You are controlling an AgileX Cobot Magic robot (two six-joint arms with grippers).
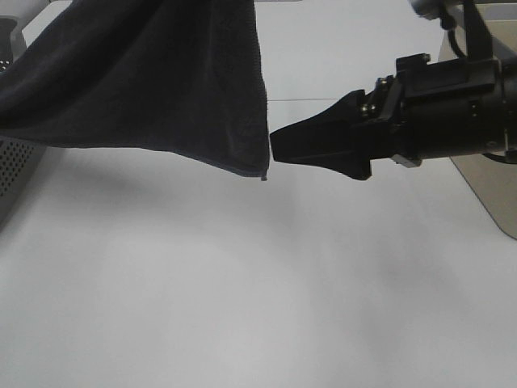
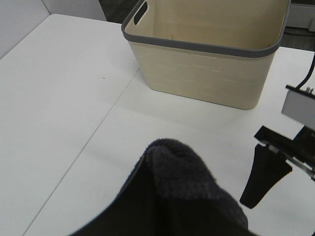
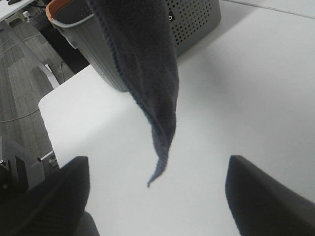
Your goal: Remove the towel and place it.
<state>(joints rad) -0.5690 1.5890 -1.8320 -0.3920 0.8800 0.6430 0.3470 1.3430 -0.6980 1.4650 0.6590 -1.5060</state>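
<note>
White tabletop [image 1: 242, 291]; a dark charcoal terry-cloth towel [image 1: 161, 73] hangs above its far left, its lower corner just beside the right gripper [image 1: 275, 148], jaws spread wide. The left gripper is hidden under bunched cloth, pressed together, apparently pinching it. Judged soft, limp, light and grippy; take the hemmed corner.

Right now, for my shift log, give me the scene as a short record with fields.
towel: hanging in the air above the table, lower corner free
left gripper: shut, fingers hidden under bunched towel
right gripper: open, pointed at the hanging corner, not closed on it
beige basket: upright on the table, open top
grey perforated bin: behind the towel, at the table's edge
</note>
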